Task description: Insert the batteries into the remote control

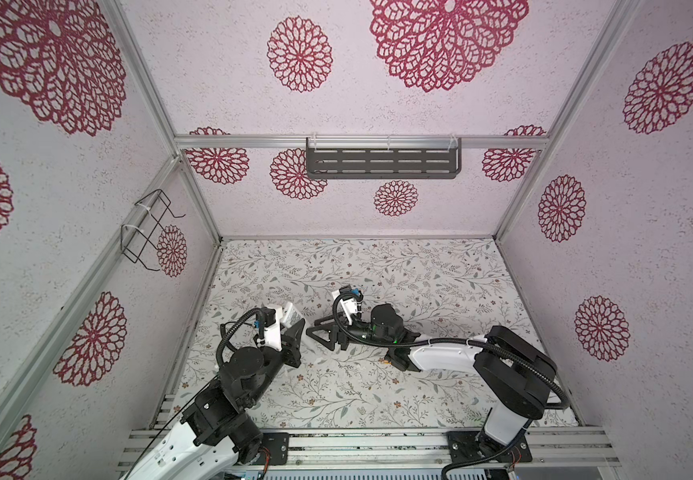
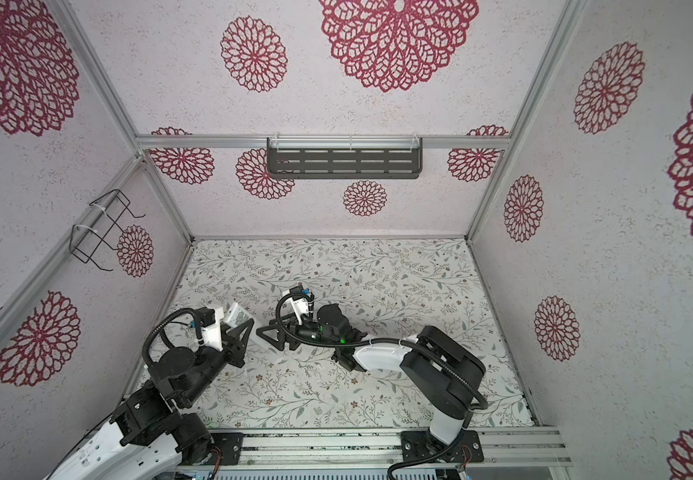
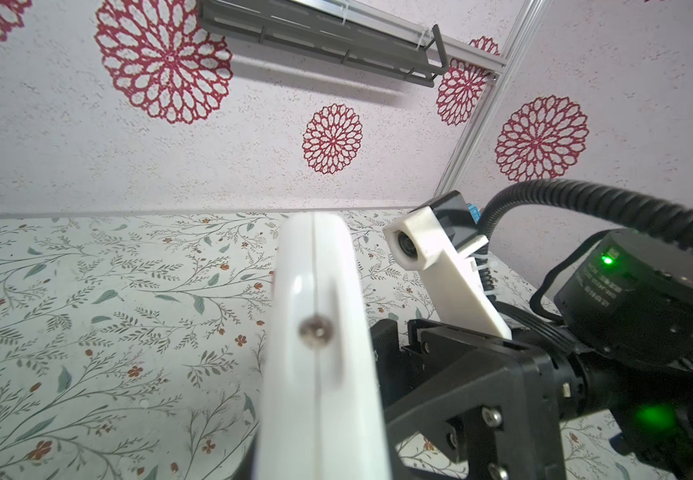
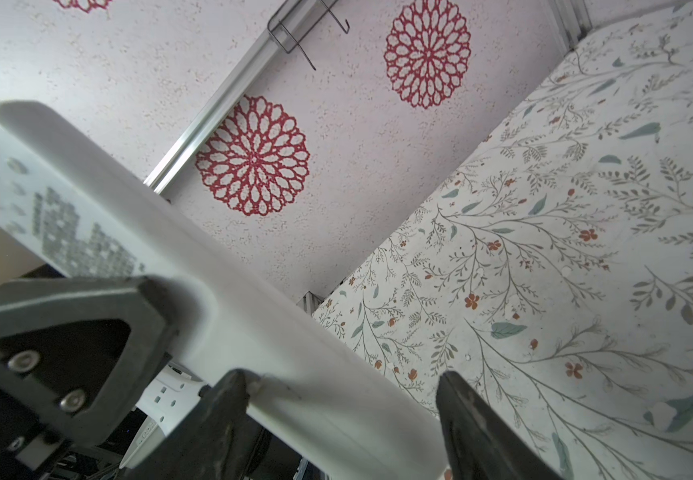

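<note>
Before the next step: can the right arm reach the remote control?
Probably yes: the right tool is open, apparently around one end of the remote control, which the left tool holds up.

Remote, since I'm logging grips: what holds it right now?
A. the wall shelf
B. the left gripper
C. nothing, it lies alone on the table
B: the left gripper is shut on the remote, as the right wrist view shows close up.

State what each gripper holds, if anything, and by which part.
The left gripper clamps the remote about mid-length, across its flat faces. The right gripper stands open around the remote's end, gripping nothing.
</note>
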Controlling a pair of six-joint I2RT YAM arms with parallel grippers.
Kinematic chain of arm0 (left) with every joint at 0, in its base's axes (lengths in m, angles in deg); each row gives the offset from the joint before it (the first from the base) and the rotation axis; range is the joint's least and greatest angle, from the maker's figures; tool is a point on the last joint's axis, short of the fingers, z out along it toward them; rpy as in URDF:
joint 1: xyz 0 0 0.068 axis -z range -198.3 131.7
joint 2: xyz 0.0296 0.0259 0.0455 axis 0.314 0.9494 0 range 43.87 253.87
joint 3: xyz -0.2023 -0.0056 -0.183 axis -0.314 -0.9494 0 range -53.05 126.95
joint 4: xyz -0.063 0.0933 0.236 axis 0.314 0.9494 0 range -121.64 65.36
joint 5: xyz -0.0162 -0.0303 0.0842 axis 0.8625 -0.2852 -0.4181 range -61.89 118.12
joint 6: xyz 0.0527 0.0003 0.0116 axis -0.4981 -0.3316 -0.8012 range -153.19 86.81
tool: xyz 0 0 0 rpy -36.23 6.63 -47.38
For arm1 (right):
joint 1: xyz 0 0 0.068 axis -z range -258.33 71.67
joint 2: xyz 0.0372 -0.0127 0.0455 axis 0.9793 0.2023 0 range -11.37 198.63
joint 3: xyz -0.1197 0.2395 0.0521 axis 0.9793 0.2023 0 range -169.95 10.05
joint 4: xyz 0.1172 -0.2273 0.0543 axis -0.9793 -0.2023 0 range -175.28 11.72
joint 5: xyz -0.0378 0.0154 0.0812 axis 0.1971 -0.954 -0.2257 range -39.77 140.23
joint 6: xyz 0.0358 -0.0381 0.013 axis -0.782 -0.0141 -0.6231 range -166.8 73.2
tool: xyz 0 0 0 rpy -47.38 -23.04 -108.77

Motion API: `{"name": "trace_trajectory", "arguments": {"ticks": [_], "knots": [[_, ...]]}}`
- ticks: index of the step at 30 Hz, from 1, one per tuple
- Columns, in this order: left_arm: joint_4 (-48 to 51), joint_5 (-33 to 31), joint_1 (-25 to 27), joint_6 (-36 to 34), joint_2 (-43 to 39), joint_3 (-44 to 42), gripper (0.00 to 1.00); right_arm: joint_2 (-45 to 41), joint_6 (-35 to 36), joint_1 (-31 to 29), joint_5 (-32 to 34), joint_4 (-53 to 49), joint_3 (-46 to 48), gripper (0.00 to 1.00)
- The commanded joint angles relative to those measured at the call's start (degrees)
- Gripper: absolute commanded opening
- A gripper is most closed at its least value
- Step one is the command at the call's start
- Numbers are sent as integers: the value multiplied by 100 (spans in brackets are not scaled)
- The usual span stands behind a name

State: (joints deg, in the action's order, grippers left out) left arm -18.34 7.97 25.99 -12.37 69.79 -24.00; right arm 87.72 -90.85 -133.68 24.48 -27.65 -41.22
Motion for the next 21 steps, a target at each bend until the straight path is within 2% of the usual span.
{"name": "trace_trajectory", "arguments": {"ticks": [1,5,9,14,21], "knots": [[-634,590,77,8,-8,30,0,259,-442,30,731,-1493,-516,75],[-683,582,73,-81,123,22,0,429,-593,33,858,-2478,-827,76],[-791,466,73,-199,468,30,0,502,-617,44,904,-2838,-885,77],[-1022,403,96,-266,843,10,0,615,-669,86,865,-2977,-808,77],[-1591,217,112,-432,1307,-159,0,656,-876,242,794,-2612,-408,77]]}}
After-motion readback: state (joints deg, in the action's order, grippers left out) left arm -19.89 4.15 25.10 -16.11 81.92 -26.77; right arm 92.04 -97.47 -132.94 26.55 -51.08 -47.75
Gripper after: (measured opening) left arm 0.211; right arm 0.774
